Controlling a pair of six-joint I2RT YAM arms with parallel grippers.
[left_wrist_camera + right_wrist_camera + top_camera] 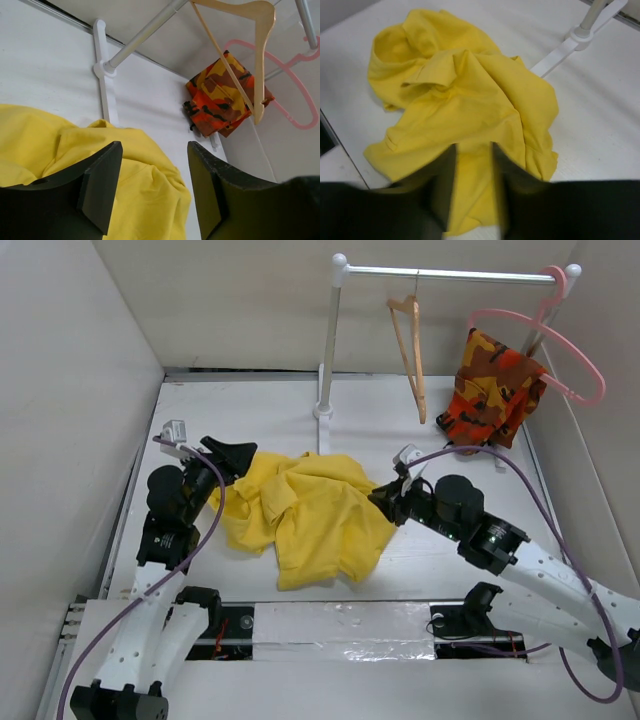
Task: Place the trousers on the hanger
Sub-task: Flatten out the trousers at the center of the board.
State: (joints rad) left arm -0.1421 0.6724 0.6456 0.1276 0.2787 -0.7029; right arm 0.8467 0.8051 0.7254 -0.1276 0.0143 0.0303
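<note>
The trousers are lying crumpled on the tabletop, with the left fingers spread wide and the right fingers narrowly parted, flanking them, likely readying an edge grasp.

The left arm and the right arm have white smooth shells on the lower parts and black round joints higher up. Their feet are black. A thin purple cable runs along the left arm, and a second purple cable makes a long loop over the right one. A left camera box and a right camera box, both small and pale grey, sit at the wrists. The left gripper and the right gripper have matte black fingers, flat and shaped like a wedge.
</note>
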